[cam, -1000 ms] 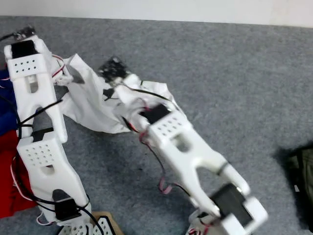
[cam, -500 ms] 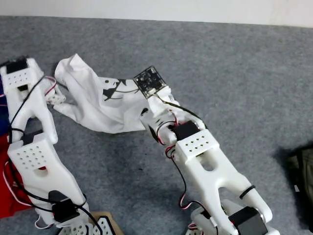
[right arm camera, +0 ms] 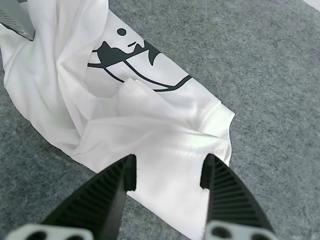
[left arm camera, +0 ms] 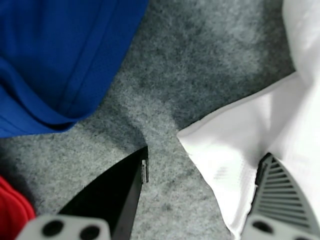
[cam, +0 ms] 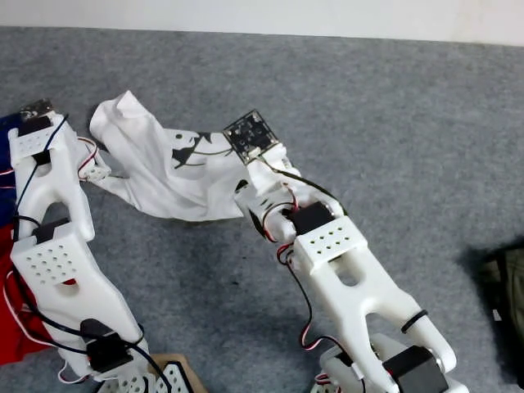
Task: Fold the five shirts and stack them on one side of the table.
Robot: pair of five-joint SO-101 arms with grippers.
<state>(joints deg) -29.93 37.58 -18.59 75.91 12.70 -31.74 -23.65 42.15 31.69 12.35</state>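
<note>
Gaping wide on the left and partly open on the right, both jaw pairs flank the crumpled white shirt (right arm camera: 150, 120): the right gripper (right arm camera: 169, 164) straddles its hem, the left gripper (left arm camera: 206, 157) its corner, likely readying a 2-point pinch; a blue shirt (left arm camera: 55, 55) lies beyond.

This is looking like a robotics lab bench, with two white arms (cam: 344, 254) trailing bare wires (cam: 308, 308) and sitting on a grey felt-covered table (cam: 426, 139) against a pale wall (cam: 327, 15).

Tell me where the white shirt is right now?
In the high view the white shirt lies crumpled on the grey table, left of middle. The open right gripper hangs over one end, and the blue shirt lies farther left.
</note>
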